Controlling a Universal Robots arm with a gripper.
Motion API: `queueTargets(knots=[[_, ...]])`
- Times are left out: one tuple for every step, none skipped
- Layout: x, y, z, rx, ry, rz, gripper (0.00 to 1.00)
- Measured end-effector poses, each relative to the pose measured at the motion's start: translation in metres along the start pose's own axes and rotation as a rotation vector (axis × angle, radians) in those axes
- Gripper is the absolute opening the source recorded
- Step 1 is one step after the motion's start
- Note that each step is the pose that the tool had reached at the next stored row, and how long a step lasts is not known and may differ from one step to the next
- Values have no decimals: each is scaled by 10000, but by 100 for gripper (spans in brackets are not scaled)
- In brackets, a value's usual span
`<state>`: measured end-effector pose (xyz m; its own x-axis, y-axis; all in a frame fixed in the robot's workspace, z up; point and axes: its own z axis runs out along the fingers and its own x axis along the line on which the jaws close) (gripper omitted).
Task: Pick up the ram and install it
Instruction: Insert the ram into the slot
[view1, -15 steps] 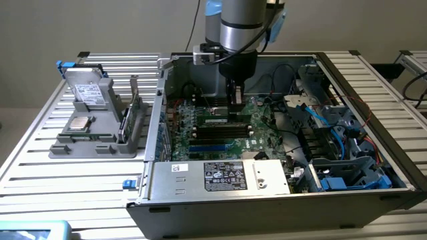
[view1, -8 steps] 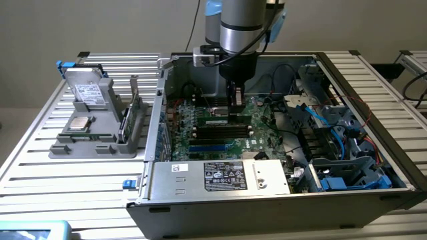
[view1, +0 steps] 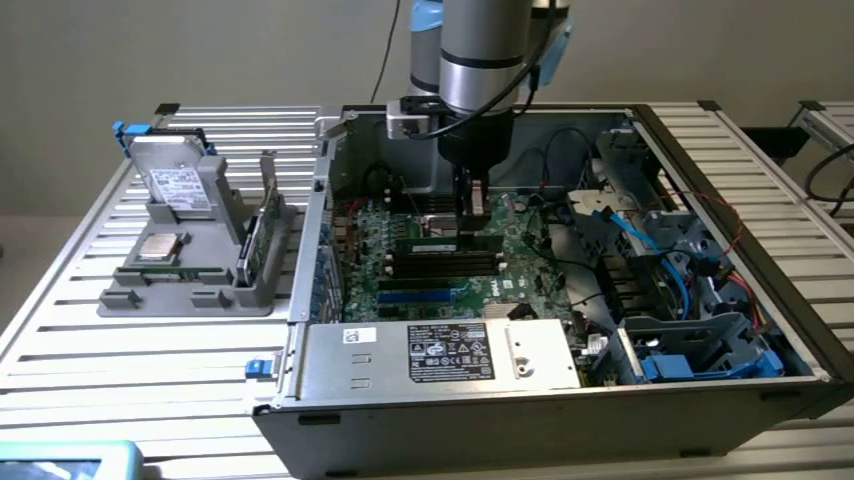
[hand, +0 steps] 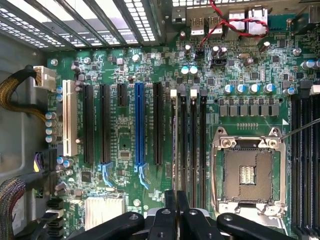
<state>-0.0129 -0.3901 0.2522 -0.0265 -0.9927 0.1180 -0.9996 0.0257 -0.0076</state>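
Wrist view: the gripper (hand: 175, 202) is pinched narrow. Its two black fingers (hand: 169, 205) are nearly together on the top edge of the ram (hand: 174, 145), seen edge-on as a thin pale strip running straight out from between the fingertips. Directly under the hand, that strip lies along the outermost of a bank of four black memory slots (hand: 193, 145), on the side towards the blue expansion slot (hand: 139, 125). The other three slots lie bare just beside it. The open processor socket (hand: 247, 172) sits beside them, off to one side.

In the exterior view the gripper (view1: 470, 228) hangs down inside the open computer case (view1: 400, 430). The ram (view1: 447, 243), green with a pale label, sits level at the fingertips, just above the empty memory slots (view1: 441, 265). Well away from the hand, outside the case, a grey parts holder (view1: 200, 295) carries a hard drive (view1: 174, 185) and a processor chip (view1: 163, 247).

As I judge it, the pick-up is done and the install step is in hand, with the stick lined up over its slot or just entering it. I cannot tell how deep it sits or whether the end latches are shut. Seating it calls for a straight push down with the stick square to the slot and the notch matched. It also calls for even pressure at both ends and a firm grip until the latches catch.
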Motion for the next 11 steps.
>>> queueTargets(knots=[[-1, 0, 9, 11, 8, 1, 13], [-2, 1, 21, 26, 18, 3, 13], [-3, 2, 30, 35, 28, 4, 13], [-4, 5, 40, 44, 39, 5, 13], [-5, 11, 50, 55, 49, 5, 13], [-6, 18, 58, 65, 60, 7, 13], [-7, 21, 64, 70, 71, 8, 13], [-7, 21, 70, 76, 85, 7, 13], [-8, 21, 74, 77, 103, 6, 13], [-8, 21, 79, 78, 116, 6, 13], [-9, 22, 82, 78, 130, 7, 13]])
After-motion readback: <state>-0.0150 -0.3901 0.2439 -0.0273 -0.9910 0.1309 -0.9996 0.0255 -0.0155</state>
